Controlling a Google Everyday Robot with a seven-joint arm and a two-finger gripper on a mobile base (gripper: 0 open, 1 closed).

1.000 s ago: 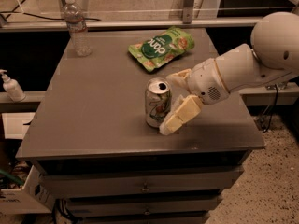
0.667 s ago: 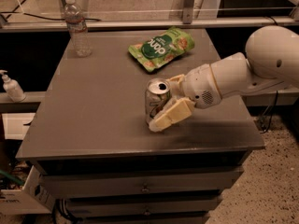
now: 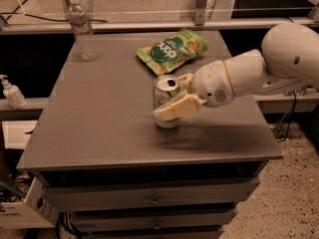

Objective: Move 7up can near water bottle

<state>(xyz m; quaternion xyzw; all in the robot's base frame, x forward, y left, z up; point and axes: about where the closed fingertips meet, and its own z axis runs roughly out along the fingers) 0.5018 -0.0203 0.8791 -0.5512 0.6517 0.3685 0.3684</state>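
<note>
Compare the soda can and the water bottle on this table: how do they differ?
The 7up can is short, silvery metal; the water bottle is tall, clear plastic. The can's top is open, the bottle wears a white cap. The can is clasped by the robot's hand near the middle; the bottle stands free at the far left corner. Both are upright.

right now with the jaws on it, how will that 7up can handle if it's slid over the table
The 7up can shows an open top, so it is probably light and easily dented. Upright and narrow, it could tip, then roll. The gripper, over the middle of the table, clasps it around its middle, which should steady it.
</note>
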